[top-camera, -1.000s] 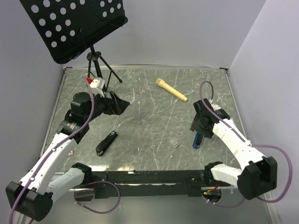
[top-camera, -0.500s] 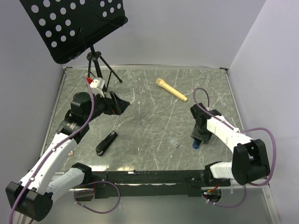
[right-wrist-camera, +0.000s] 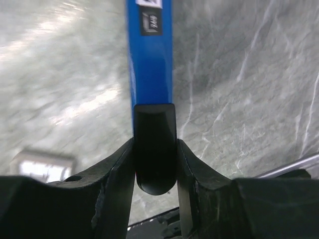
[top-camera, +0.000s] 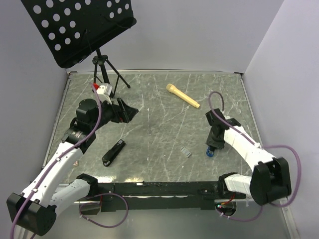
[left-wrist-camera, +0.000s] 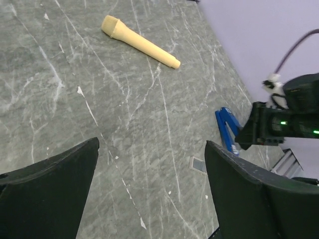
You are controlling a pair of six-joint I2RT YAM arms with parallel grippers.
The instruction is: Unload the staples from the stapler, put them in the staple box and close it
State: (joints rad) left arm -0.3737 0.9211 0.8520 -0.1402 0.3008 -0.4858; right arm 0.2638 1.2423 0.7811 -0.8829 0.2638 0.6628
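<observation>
right gripper (right-wrist-camera: 155, 149) clamps the black end of a blue-and-black stapler (right-wrist-camera: 149, 59); left gripper (left-wrist-camera: 152, 149) hangs apart. the slim black stapler (top-camera: 113, 153) lies lower left, the silvery staples strip (top-camera: 185, 152) lower centre on the desk, seemingly already unloaded. next: probably just lifting the blue stapler.

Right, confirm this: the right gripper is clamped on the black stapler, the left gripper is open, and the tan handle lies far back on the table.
Wrong on one point: the right wrist view shows the right gripper clamped on the blue-and-black stapler, not the black one, which lies untouched. The rest holds.
</observation>
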